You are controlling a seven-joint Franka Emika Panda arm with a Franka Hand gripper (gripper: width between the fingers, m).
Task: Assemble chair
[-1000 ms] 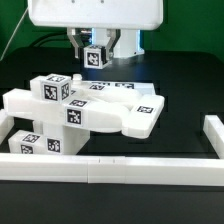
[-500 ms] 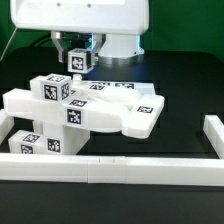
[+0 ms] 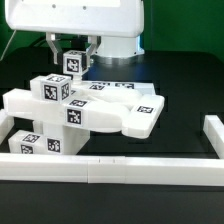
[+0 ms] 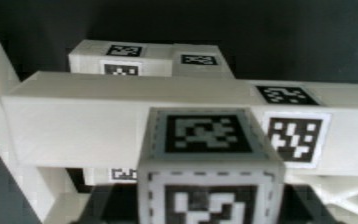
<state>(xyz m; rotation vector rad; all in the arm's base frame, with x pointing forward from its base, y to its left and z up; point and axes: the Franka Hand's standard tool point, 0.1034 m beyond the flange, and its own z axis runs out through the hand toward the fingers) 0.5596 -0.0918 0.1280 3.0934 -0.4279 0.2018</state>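
Observation:
The partly joined chair (image 3: 85,108) is a white blocky structure with black-and-white tags, at the exterior view's left of the black table. My gripper (image 3: 73,62) hangs behind and above it, shut on a small white tagged chair part (image 3: 73,62). That held part fills the near foreground of the wrist view (image 4: 206,165), with the structure's tagged white blocks (image 4: 158,90) beyond it. The fingers show on both sides of the held part.
Long plain white border rails run along the front (image 3: 110,168) and the exterior view's right (image 3: 212,135). The large white robot housing (image 3: 75,18) fills the top of the exterior view. The marker board (image 3: 112,87) lies behind the structure.
My gripper has moved toward the exterior view's left with the tagged part, from above the structure's middle to above its left blocks.

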